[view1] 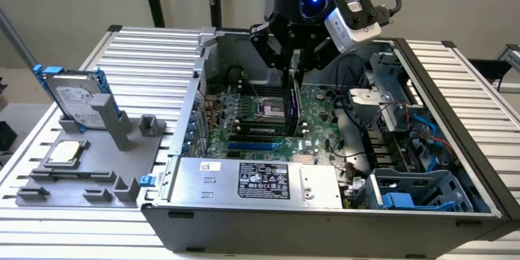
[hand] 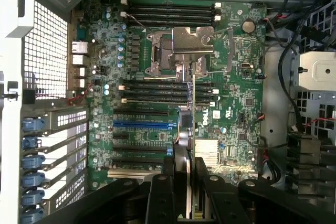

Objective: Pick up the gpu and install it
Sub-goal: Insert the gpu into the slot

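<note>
My gripper [view1: 294, 65] hangs inside the open computer case [view1: 325, 223], shut on the gpu [view1: 293, 106]. The gpu is a thin dark card held on edge, pointing down at the green motherboard [view1: 243, 126]. In the wrist view the gpu [hand: 192, 109] is a narrow vertical strip between my black fingers [hand: 176, 184], and my gripper [hand: 189, 192] clamps its upper part. The card's lower end sits over the region of the memory slots and the metal CPU socket [hand: 181, 48]. I cannot tell whether it touches the board. The blue expansion slot [hand: 142, 125] lies beside the card and is bare.
A silver hard drive with blue rails [view1: 77, 98] stands in a grey fixture [view1: 89, 168] at the exterior view's left, with a small square CPU chip [view1: 65, 152] lying on it. The power supply [view1: 260, 181], a drive cage [view1: 414, 190] and cables [view1: 366, 120] crowd the case.
</note>
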`<state>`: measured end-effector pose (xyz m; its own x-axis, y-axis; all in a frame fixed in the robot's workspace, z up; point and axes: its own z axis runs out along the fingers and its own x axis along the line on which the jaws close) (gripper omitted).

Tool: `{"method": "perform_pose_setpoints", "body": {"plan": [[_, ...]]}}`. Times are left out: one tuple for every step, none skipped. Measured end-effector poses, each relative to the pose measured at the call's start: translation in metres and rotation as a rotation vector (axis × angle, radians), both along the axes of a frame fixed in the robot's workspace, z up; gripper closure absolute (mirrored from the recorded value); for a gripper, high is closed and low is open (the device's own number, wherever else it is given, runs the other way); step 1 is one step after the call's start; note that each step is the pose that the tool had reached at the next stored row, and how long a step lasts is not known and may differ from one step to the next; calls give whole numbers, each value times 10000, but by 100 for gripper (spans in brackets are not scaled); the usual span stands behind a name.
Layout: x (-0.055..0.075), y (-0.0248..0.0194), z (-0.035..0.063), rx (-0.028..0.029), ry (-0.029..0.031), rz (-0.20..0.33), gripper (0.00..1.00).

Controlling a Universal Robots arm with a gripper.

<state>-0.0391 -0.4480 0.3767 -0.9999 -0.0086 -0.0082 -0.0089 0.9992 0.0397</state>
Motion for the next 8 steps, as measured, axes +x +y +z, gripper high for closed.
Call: {"method": "perform_pose_setpoints", "body": {"plan": [[0,0,0,0,0,0,74],[0,0,0,0,0,0,74],[0,0,0,0,1,0,74],[0,0,0,0,0,0,74],[0,0,0,0,0,0,74],[0,0,0,0,0,0,74],[0,0,-1,-1,1,0,74],[0,2,-2,0,0,11,74]]}}
